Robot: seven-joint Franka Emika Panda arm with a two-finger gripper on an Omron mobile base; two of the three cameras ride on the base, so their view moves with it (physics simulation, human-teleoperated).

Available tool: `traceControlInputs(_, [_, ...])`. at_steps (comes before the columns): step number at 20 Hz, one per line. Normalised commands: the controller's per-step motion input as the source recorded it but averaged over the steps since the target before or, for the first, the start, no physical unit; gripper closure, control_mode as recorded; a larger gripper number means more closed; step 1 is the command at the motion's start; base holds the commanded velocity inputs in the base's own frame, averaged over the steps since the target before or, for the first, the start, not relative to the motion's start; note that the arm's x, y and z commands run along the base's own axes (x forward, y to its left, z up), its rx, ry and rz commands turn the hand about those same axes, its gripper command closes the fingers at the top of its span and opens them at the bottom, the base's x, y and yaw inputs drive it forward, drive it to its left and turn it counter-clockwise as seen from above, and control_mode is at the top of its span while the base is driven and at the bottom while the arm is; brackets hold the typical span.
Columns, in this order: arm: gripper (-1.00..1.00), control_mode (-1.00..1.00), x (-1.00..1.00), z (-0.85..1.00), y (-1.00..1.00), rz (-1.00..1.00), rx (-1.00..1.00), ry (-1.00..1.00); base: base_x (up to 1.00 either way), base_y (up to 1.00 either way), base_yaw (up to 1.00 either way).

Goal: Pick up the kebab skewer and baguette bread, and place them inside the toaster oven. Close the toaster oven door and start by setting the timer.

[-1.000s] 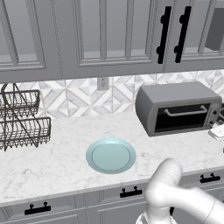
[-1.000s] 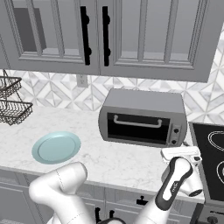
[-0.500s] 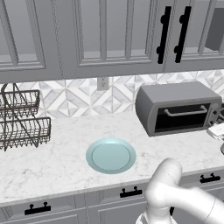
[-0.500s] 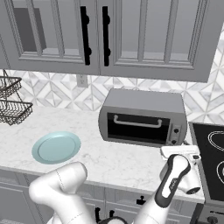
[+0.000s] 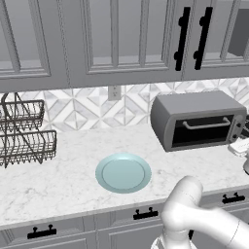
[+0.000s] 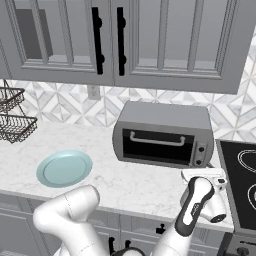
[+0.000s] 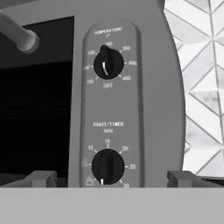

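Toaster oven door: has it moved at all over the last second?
No. The toaster oven door stays shut, its frame level with the control panel beside it.

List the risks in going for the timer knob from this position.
1. Two similar black knobs sit stacked on the toaster oven panel: the temperature knob above, the timer knob below. Drifting upward would turn the wrong one.
2. The gripper has its jaws wide open on either side of the timer knob; closing off-centre may slip off it.
3. The door handle lies close on the left and could be bumped.
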Motion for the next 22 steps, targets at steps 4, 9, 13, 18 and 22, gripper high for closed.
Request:
traceControlInputs(4, [-1.00, -1.00, 0.00, -0.07, -0.05, 0.00, 0.00, 0.00, 0.00, 0.00, 0.00])
traceControlInputs(9, [-1.00, -1.00, 0.00, 0.00, 0.00, -0.02, 0.00, 0.00, 0.00, 0.00, 0.00])
traceControlInputs(13, [-1.00, -1.00, 0.00, 0.00, 0.00, -0.04, 0.00, 0.00, 0.00, 0.00, 0.00])
traceControlInputs(18, [-1.00, -1.00, 0.00, 0.03, 0.01, -0.05, 0.00, 0.00, 0.00, 0.00, 0.00])
traceControlInputs(22, [-1.00, -1.00, 0.00, 0.11, 0.01, -0.04, 0.00, 0.00, 0.00, 0.00, 0.00])
